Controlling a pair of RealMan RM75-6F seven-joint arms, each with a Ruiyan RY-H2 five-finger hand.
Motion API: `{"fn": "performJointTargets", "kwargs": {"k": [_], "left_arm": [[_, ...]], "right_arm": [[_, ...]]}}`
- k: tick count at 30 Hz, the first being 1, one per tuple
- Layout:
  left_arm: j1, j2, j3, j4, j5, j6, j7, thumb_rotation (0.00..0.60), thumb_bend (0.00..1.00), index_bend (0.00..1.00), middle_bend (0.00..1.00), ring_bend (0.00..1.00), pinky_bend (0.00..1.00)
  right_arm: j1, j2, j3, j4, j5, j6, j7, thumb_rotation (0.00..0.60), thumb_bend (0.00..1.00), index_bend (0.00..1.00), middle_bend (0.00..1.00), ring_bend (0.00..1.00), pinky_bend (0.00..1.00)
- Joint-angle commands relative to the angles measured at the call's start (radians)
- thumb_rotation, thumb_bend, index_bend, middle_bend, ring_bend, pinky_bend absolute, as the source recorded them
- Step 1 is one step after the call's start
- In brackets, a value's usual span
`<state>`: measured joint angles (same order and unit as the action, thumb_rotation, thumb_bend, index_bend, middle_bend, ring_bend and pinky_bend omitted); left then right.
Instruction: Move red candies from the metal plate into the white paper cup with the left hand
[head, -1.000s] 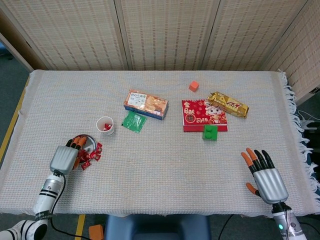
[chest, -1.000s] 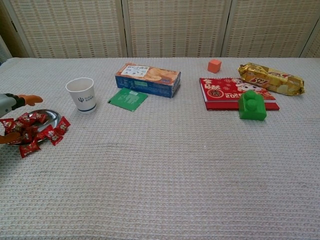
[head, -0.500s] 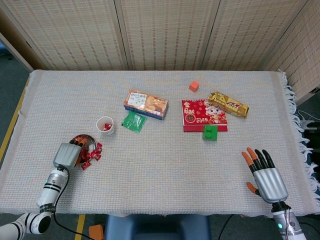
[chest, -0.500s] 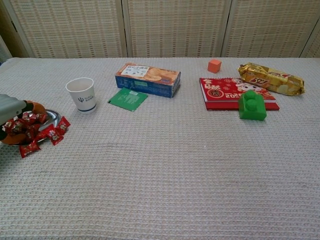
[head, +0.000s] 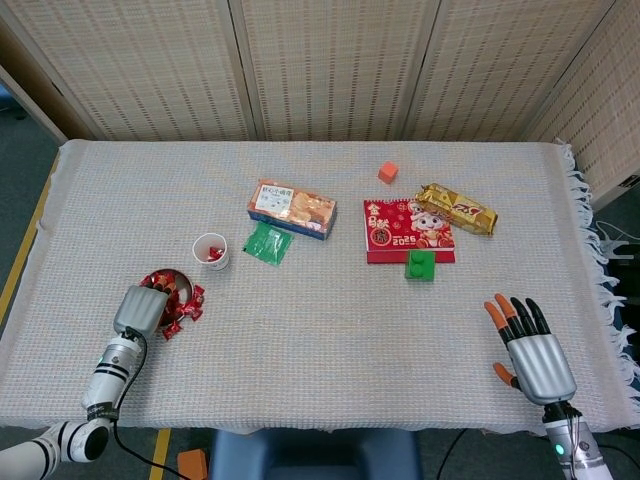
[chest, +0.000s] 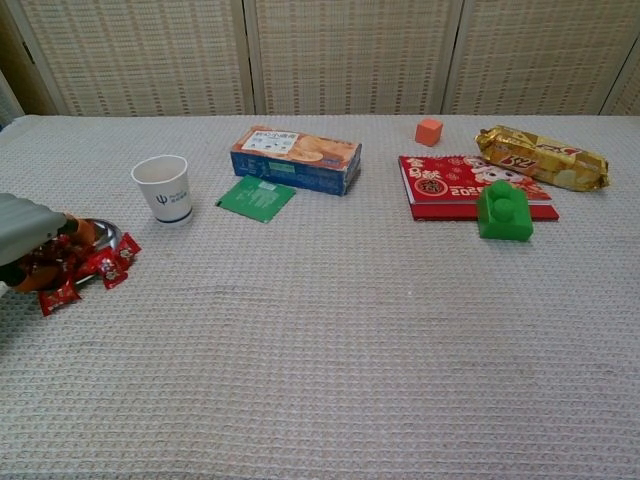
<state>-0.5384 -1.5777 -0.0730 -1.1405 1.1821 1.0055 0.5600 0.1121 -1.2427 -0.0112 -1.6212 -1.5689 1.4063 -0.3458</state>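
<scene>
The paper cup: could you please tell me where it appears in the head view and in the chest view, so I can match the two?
Head view: the cup stands left of centre, just up and right of the plate.
Chest view: the cup stands upper left, beyond the plate.
Shared landmark: the green packet lies just right of the cup in both.

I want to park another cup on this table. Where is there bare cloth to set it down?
The widest bare stretch lies between the left hand and the right hand, nearer than the green block. It is crowded around the metal plate, where red candies spill onto the cloth beside the white paper cup.
</scene>
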Motion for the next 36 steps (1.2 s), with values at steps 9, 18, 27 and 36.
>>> {"fn": "performJointTargets", "kwargs": {"k": [9, 18, 27, 36], "left_arm": [[0.0, -0.027, 0.006, 0.041, 0.015, 0.01, 0.002, 0.6, 0.36, 0.41, 0.36, 0.43, 0.96], [0.002, -0.036, 0.007, 0.062, 0.044, 0.029, -0.03, 0.6, 0.36, 0.49, 0.46, 0.48, 0.99], [0.007, -0.044, 0.007, 0.083, 0.072, 0.052, -0.063, 0.6, 0.37, 0.54, 0.52, 0.51, 0.99], [0.01, -0.044, 0.002, 0.088, 0.081, 0.056, -0.079, 0.6, 0.37, 0.56, 0.53, 0.53, 0.99]], "right_arm": [[0.0, 0.0, 0.001, -0.002, 0.004, -0.001, -0.002, 0.6, 0.12, 0.0, 0.0, 0.0, 0.0], [0.002, 0.0, 0.004, -0.002, 0.01, -0.005, -0.004, 0.6, 0.12, 0.0, 0.0, 0.0, 0.0], [0.004, 0.0, 0.005, -0.002, 0.014, -0.009, -0.004, 0.6, 0.12, 0.0, 0.0, 0.0, 0.01], [0.005, -0.001, 0.005, -0.001, 0.017, -0.01, -0.006, 0.6, 0.12, 0.0, 0.0, 0.0, 0.01]]}}
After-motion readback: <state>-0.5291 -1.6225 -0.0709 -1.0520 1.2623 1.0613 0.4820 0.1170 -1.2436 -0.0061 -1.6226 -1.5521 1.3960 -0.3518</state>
